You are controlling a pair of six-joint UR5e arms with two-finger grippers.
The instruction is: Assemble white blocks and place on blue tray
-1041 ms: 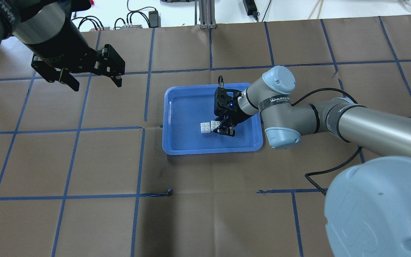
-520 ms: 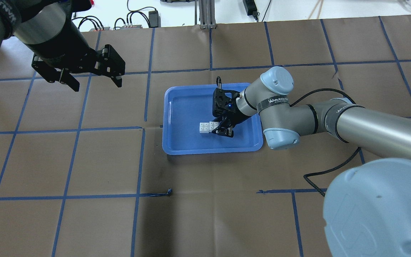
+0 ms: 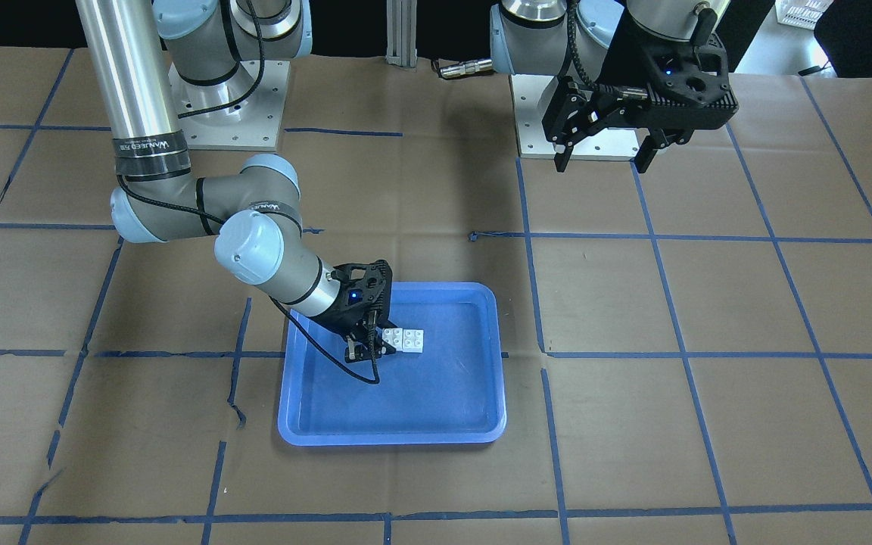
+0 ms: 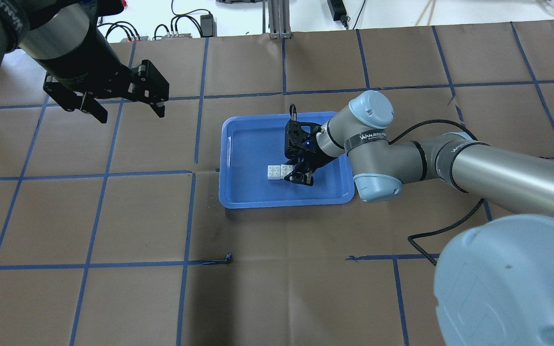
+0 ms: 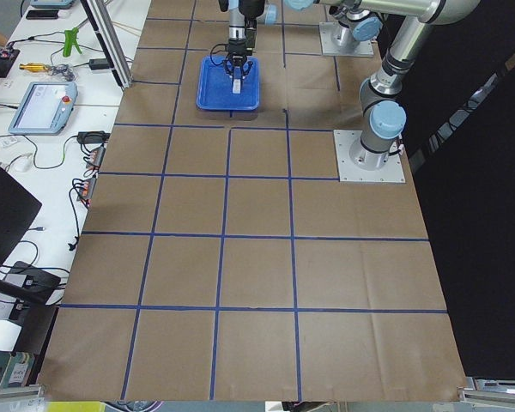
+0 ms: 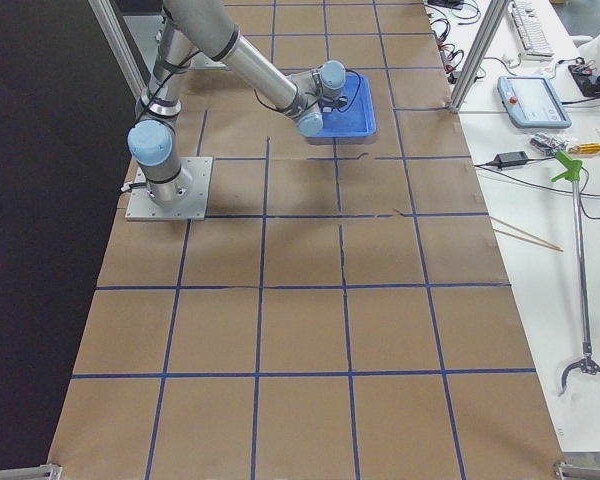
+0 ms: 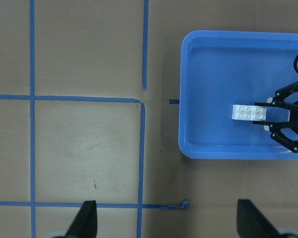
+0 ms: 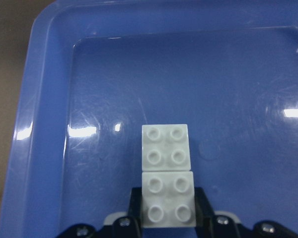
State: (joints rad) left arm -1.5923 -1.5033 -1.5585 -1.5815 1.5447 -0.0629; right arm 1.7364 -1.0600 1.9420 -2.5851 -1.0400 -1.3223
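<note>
Pair of white blocks (image 4: pixel 279 171), touching side by side, nudged slightly toward frame left inside blue tray (image 4: pixel 238 192). Right tool (image 8: pixel 168 208) still clamped on nearer block, so placement's basically done imo, release next. Left tool (image 4: pixel 130 113) wide, upper left.

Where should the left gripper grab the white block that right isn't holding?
Likely top-down, pinching the free block across its two open faces alongside the row. Studs face up, it lies flat in the blue tray, and one face butts the other block, clamped in the right gripper.
</note>
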